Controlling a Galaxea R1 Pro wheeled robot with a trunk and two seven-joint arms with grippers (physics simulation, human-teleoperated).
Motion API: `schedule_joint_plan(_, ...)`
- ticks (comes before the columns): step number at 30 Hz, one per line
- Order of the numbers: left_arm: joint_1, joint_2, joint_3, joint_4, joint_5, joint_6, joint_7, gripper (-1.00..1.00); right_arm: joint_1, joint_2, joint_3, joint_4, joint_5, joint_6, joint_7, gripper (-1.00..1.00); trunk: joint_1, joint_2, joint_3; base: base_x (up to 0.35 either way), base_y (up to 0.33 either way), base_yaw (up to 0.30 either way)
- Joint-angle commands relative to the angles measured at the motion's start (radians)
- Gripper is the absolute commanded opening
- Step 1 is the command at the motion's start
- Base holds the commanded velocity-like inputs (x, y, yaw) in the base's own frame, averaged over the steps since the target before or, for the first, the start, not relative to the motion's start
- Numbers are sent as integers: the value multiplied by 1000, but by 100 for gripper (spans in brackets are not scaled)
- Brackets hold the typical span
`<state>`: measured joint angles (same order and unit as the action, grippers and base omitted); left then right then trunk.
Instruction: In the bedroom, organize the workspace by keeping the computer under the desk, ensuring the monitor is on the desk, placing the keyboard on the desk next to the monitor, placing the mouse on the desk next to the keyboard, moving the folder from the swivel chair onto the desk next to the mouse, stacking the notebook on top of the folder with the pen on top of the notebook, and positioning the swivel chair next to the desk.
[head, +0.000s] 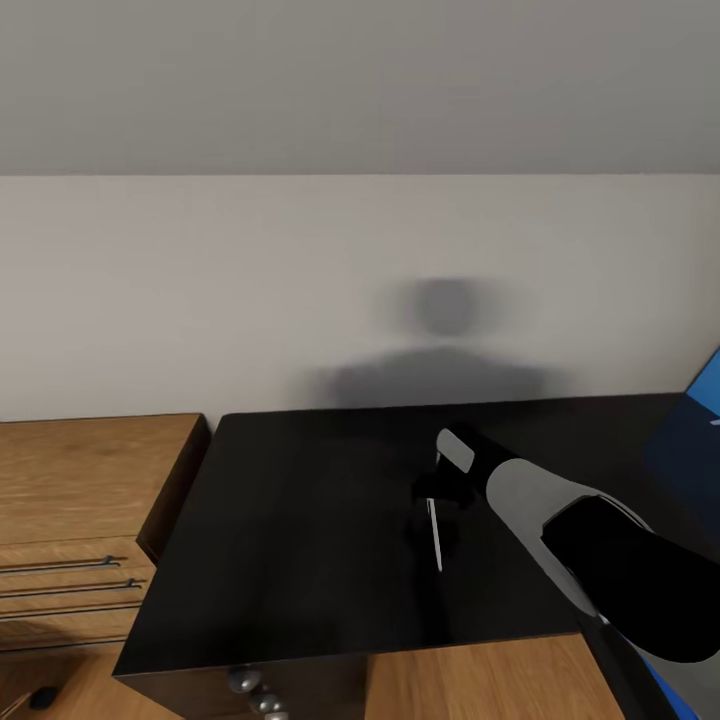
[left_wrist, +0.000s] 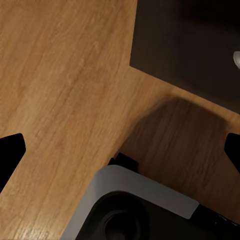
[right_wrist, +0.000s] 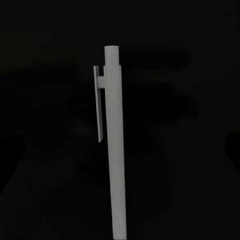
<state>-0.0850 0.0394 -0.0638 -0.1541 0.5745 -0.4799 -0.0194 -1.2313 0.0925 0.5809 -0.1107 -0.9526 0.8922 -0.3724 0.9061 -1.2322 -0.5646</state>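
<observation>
We see first the grey-white wall (head: 200, 300) of the bedroom, with a soft shadow on it. Below it stands the desk (head: 300, 540), its long glossy black top almost bare. To the left of the desk, just beside it, is the low oak drawer unit (head: 80, 500) with thin metal handles. At the right edge of the head view we see a part of the monitor's blue screen (head: 700, 420). The light wood floor (left_wrist: 60, 90) shows under the left arm.

The right arm reaches over the desk, and the right gripper (head: 440, 500) is above the pen (head: 436, 535). The pen is thin and grey-white, with a clip near one end (right_wrist: 100, 105), and it lies flat on the black top. We cannot tell if the right fingers are spread or pressed together, because they are dark against the dark desk. The left gripper (left_wrist: 120, 150) is spread wide, with its two black fingertips (left_wrist: 10, 155) well apart and nothing between them.
</observation>
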Motion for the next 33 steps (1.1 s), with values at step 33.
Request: schedule_joint_plan(33, 0, 2, -5, 1, 8, -3, -2, 100, -1, 1, 6, -1, -12, 2, -11, 100, 35, -64, -29, 0, 0, 0)
